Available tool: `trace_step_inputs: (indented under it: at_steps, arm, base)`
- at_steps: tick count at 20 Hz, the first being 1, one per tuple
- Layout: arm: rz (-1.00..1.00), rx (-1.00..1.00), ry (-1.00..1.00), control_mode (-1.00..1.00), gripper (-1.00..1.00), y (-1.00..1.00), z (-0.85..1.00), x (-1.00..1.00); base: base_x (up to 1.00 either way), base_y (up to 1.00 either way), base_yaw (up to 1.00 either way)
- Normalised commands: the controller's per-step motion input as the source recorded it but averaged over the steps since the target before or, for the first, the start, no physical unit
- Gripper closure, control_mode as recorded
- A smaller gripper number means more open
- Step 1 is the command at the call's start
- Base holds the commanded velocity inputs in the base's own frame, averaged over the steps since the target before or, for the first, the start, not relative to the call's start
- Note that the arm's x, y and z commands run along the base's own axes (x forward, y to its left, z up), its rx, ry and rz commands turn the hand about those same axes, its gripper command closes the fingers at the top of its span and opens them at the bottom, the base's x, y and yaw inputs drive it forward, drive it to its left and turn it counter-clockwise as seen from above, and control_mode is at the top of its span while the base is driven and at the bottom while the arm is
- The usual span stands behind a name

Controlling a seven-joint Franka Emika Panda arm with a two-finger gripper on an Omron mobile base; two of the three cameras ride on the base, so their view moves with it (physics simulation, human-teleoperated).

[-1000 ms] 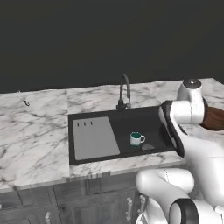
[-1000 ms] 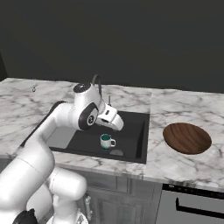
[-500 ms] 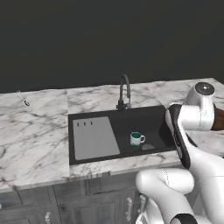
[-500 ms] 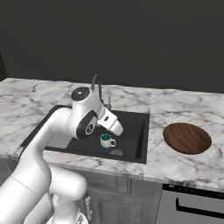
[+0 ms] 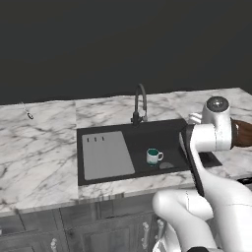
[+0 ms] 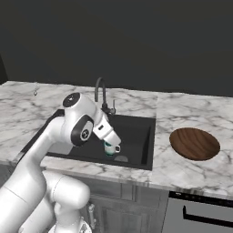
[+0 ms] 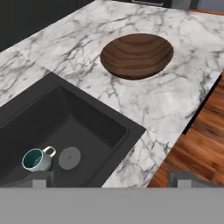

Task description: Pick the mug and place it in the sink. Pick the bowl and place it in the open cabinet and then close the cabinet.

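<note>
Your hand [image 7: 107, 183] is fully open and empty. Grip the bowl [image 7: 136, 55], rigid, light, smooth wood, by its rim.

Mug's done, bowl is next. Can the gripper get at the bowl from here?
Probably yes. The bowl sits alone on bare counter right of the sink, nothing over it, and the jaws stand open.

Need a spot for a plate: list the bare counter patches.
Bare marble lies left of the sink, up to the drainboard. Another bare strip runs between the sink's right rim and the wooden bowl. The basin is empty except for the mug and drain.
</note>
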Motion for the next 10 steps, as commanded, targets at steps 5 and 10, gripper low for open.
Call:
trace_step_inputs:
  at_steps: [5, 10]
  arm:
    - [-0.17, 0.12, -0.04, -1.0, -1.0, -0.17, 0.16, -0.04]
    - [-0.1, 0.04, -0.06, -1.0, -1.0, -0.06, 0.07, 0.0]
  base:
    - [0.0, 0.0, 0.0]
    - [0.0, 0.0, 0.0]
